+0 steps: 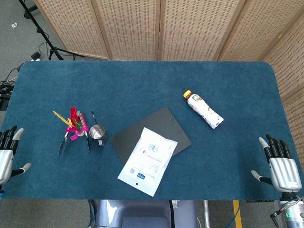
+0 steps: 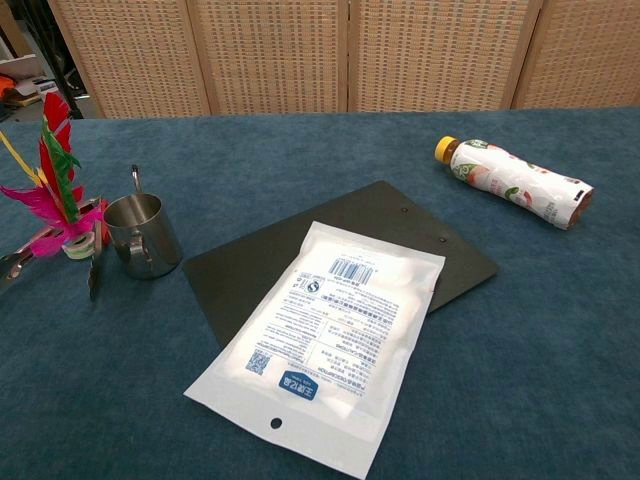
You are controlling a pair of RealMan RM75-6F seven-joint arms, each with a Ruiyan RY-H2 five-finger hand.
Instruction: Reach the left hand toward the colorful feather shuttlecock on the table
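Fingers (image 1: 8, 137) on the left hand (image 1: 5, 154) are apart — holding nothing. That shuttlecock (image 1: 73, 126) looks light and soft — best grabbed by its round base.

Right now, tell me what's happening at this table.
Nothing is being handled yet. The left hand sits open at the table's near left corner, fingers apart, holding nothing; the right hand rests open at the near right corner. The feather shuttlecock it is meant to reach lies untouched on the left side, beside a small metal cup. A white packet lies on a black board mid-table, and a bottle lies on its side further right.
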